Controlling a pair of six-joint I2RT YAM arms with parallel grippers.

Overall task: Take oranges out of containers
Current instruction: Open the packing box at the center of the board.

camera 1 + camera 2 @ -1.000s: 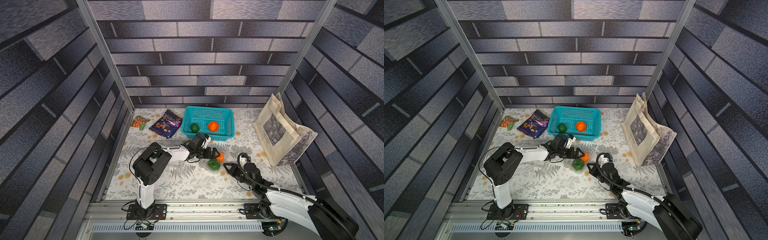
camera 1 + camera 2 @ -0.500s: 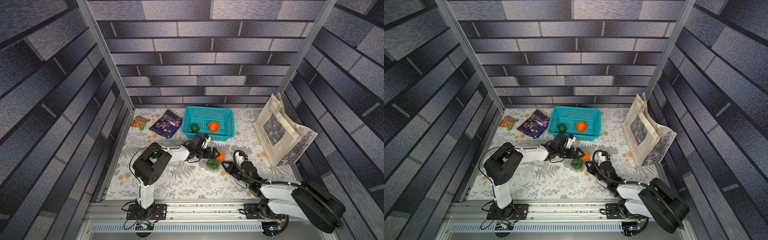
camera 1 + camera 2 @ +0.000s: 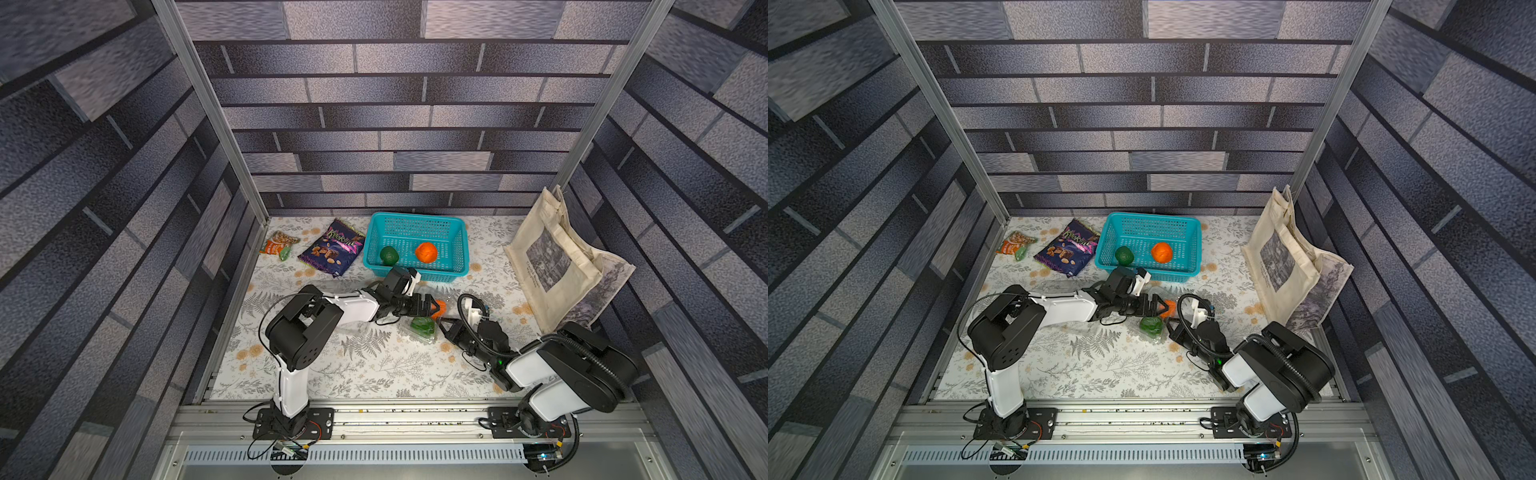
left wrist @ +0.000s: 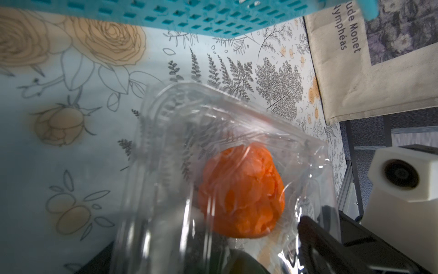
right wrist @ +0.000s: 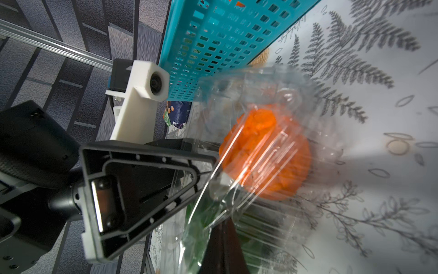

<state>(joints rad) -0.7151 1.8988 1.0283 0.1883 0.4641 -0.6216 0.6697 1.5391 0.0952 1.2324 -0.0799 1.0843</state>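
A clear clamshell container (image 3: 417, 333) lies mid-table, holding a bright orange (image 3: 441, 308) and a dark green orange (image 3: 423, 325). My left gripper (image 3: 432, 306) stands open at the container's orange end, with the fruit (image 4: 241, 192) just ahead behind the plastic. Its finger (image 5: 142, 189) reaches the container's edge. My right gripper (image 3: 443, 328) is shut, its tip (image 5: 227, 237) against the crumpled plastic beside the green orange (image 5: 196, 225). Two more oranges, green (image 3: 1124, 255) and bright orange (image 3: 1161, 252), lie in the teal basket.
The teal basket (image 3: 415, 222) stands just behind the container. Two snack bags (image 3: 332, 249) lie at the back left. A beige tote bag (image 3: 557, 257) leans on the right wall. A faint clear plastic piece (image 3: 1059, 286) shows by the left forearm.
My right gripper has edged forward and left, still shut, its tip staying at the container. The left gripper has stayed open at the container.
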